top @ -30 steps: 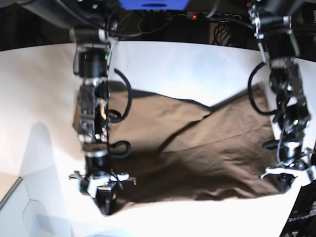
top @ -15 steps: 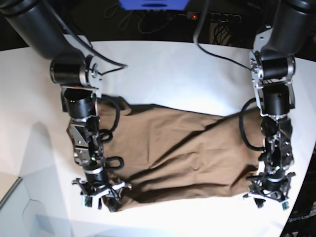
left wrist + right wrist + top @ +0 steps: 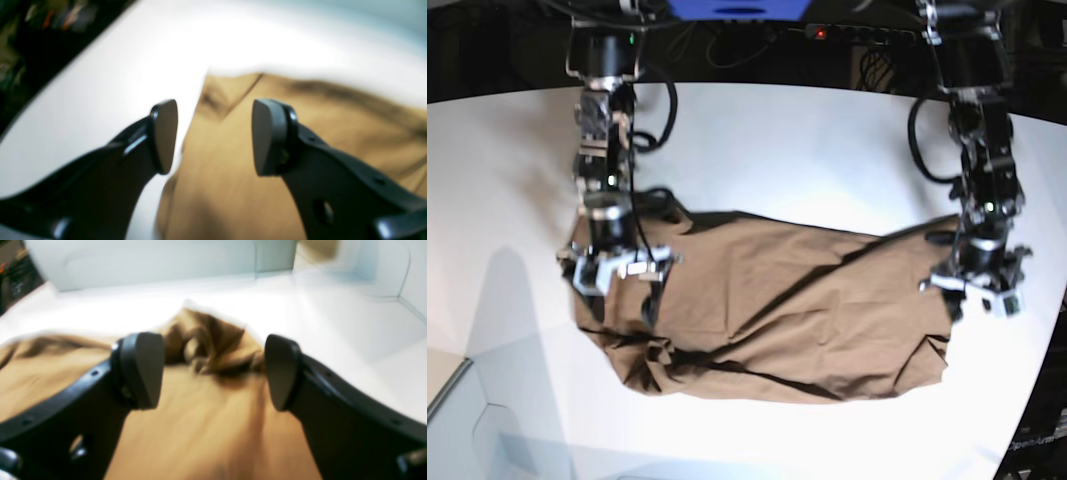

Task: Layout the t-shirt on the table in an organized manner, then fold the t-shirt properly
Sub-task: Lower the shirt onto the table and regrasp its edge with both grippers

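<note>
Now both claws stand spread and empty, the left gripper [image 3: 975, 291] and right gripper [image 3: 617, 278] having just let go; the t-shirt [image 3: 777, 305] lies rumpled on the table [image 3: 777, 140], unfolded.

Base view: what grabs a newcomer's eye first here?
The brown t-shirt, spread wide but wrinkled across the middle of the white table, with a bunched fold along its near edge. Next, the two black arms hanging over its ends: the right gripper and the left gripper, both open with nothing between the pads.
</note>
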